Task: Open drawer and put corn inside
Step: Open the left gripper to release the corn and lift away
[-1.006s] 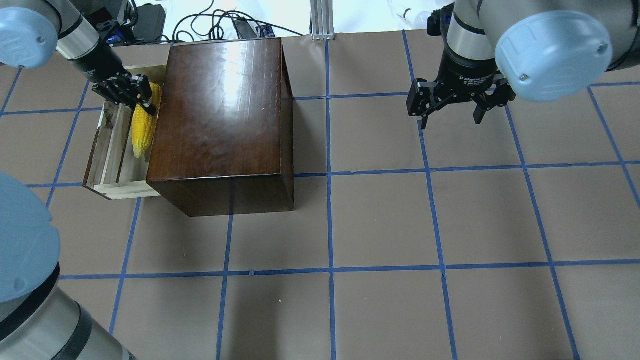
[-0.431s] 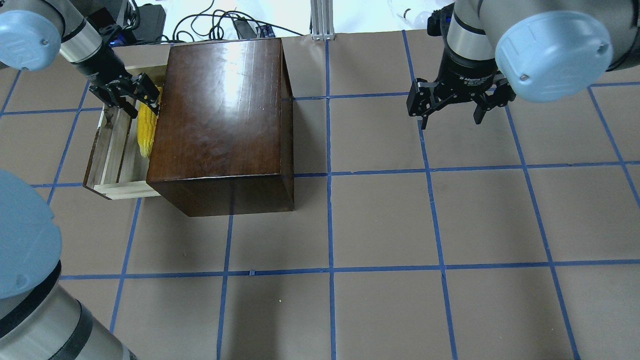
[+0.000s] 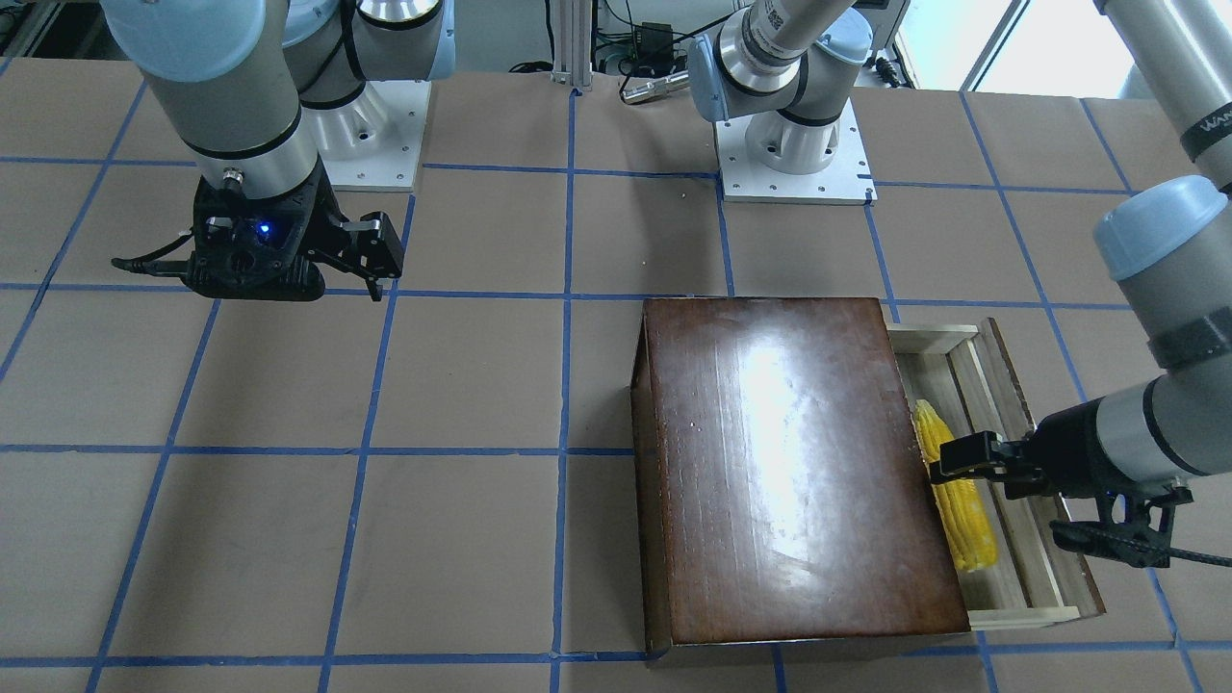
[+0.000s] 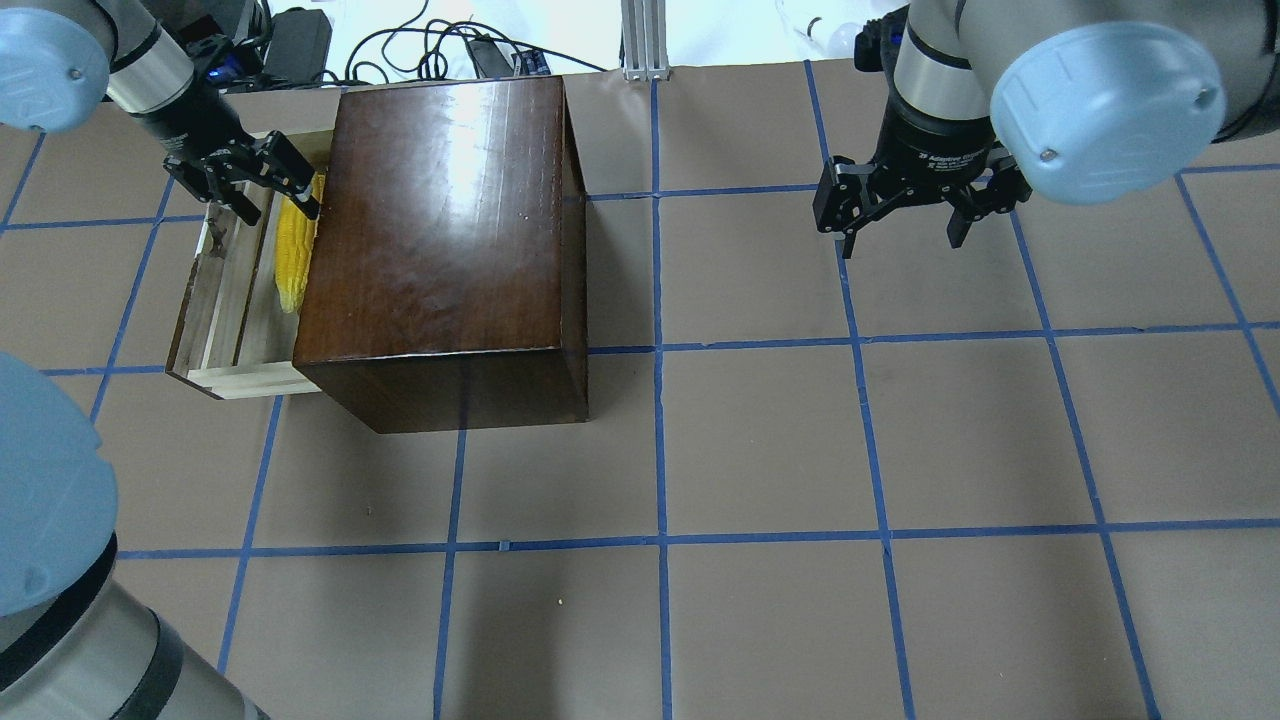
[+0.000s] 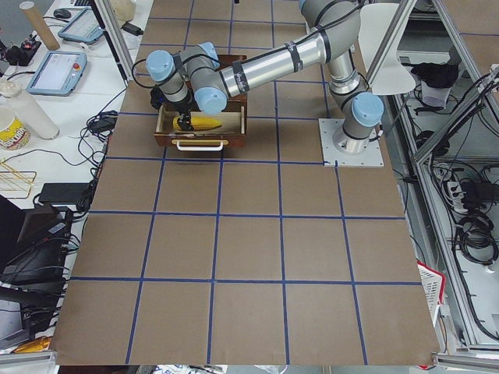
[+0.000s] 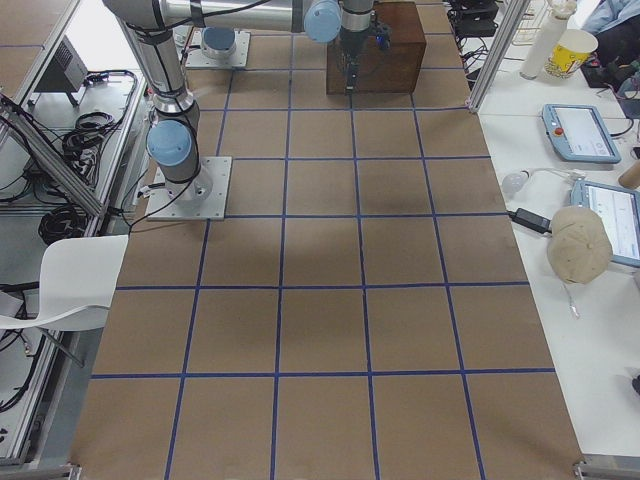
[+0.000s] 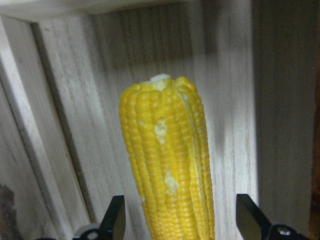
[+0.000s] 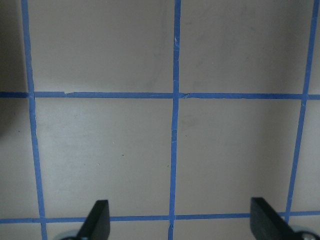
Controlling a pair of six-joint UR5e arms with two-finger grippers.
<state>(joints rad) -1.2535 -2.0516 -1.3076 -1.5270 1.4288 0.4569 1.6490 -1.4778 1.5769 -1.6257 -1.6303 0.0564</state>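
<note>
The drawer [image 4: 228,300] stands pulled out on the left side of the dark-brown box [image 4: 440,220]. The yellow corn [image 4: 293,250] lies in it along the box wall, free of the fingers. My left gripper [image 4: 280,210] is open and hovers over the corn's far, thick end. In the left wrist view the corn [image 7: 167,170] lies on pale wood between the spread fingertips [image 7: 116,217]. In the front view the corn [image 3: 962,515] lies in the drawer [image 3: 1038,563] under the left gripper [image 3: 972,470]. My right gripper [image 4: 902,238] is open and empty, above bare table [image 8: 110,150].
The box [image 3: 789,462] stands on the brown table with blue tape lines [image 4: 660,440]. Cables and equipment [image 4: 470,45] lie beyond the far edge. The drawer's dark front panel [image 4: 183,325] faces left.
My left gripper has opened and let go of the corn, which has dropped flat in the drawer against the box. The gripper has risen slightly. The right arm has not moved.
</note>
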